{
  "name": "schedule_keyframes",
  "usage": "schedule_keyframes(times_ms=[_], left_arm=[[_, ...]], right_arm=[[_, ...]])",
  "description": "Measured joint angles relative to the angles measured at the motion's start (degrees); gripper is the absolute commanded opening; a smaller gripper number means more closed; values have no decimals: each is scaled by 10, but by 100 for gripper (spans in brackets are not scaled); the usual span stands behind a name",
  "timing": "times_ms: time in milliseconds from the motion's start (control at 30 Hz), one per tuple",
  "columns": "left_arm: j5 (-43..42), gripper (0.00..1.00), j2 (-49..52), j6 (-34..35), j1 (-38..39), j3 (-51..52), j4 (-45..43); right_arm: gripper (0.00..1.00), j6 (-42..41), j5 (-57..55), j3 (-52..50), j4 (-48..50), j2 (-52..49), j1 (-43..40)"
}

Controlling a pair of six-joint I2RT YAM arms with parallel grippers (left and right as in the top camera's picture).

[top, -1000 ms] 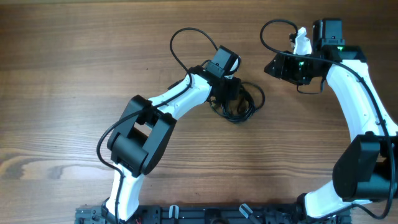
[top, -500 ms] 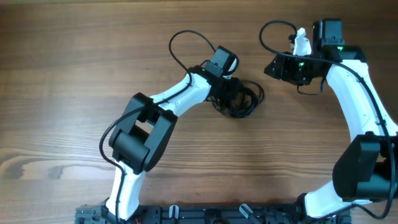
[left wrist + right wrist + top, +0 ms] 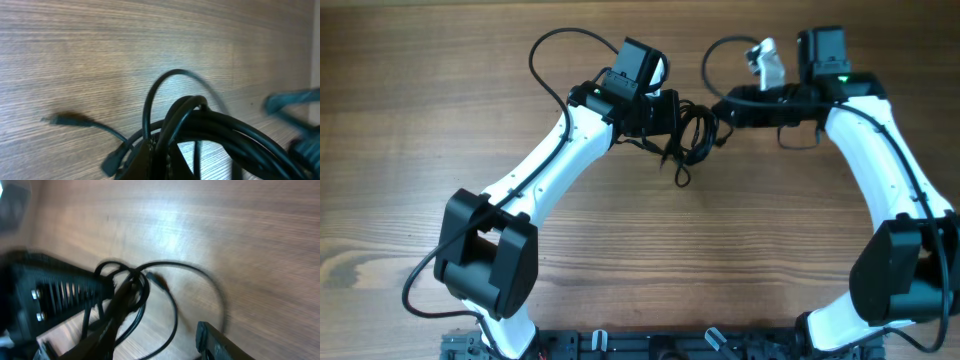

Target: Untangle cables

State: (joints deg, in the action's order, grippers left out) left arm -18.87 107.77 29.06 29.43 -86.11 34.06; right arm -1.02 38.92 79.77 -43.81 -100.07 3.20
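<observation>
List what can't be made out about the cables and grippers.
Overhead: fingertips of the left gripper, behind its own body and the cables.
Left wrist: the cables' knot, cut off by the lower edge.
Right wrist: whether the right gripper is open, blurred and cropped at the bottom.

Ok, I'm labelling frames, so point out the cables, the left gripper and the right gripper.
cables [image 3: 694, 132]: overhead view, middle of the bunch.
left gripper [image 3: 674, 117]: overhead view, between its fingertips.
right gripper [image 3: 719, 108]: overhead view, between its fingertips.
</observation>
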Motion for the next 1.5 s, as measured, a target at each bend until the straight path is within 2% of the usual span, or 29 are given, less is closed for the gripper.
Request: schedule_keyframes(times_ms=[133,200,300,367,400,500,600,667,800,867,1067,1300,1500], left_arm=[[15,4,0,9,-4,0,-2],[15,4,0,15,-3,0,-2],[14,4,0,21,-4,0,-5],[14,4,0,24,-3,0,-6],[14,4,0,25,-3,0,-6],[14,4,0,26,-7,0,-11],[-10,4,0,21,-28,0,-19],[-55,4,-9,-9,-51,2,-34],[-82,4,-60,-35,-71,8,-37],[-88,4,-105,-35,-82,13,-35],[-123,4,-147,13,-99,14,-29],[-139,4,-148,17,-101,14,-38],[-285,4,-148,-22,-116,17,-135]], right_arm=[[56,-42,57,0,43,0,-32],[58,-33,75,0,31,0,-11],[55,-32,33,0,-7,-2,24],[45,-31,10,0,-12,-10,48],[31,-31,4,0,-12,-15,55],[4,-49,-15,0,-10,-26,58],[4,-67,-17,0,-5,-26,55],[4,-73,-12,0,0,-26,53],[4,-87,8,11,6,-26,53],[4,-96,38,19,18,-22,52],[4,-118,168,21,64,-15,7],[4,-120,202,20,109,-15,-15],[4,-133,230,20,99,2,-48]])
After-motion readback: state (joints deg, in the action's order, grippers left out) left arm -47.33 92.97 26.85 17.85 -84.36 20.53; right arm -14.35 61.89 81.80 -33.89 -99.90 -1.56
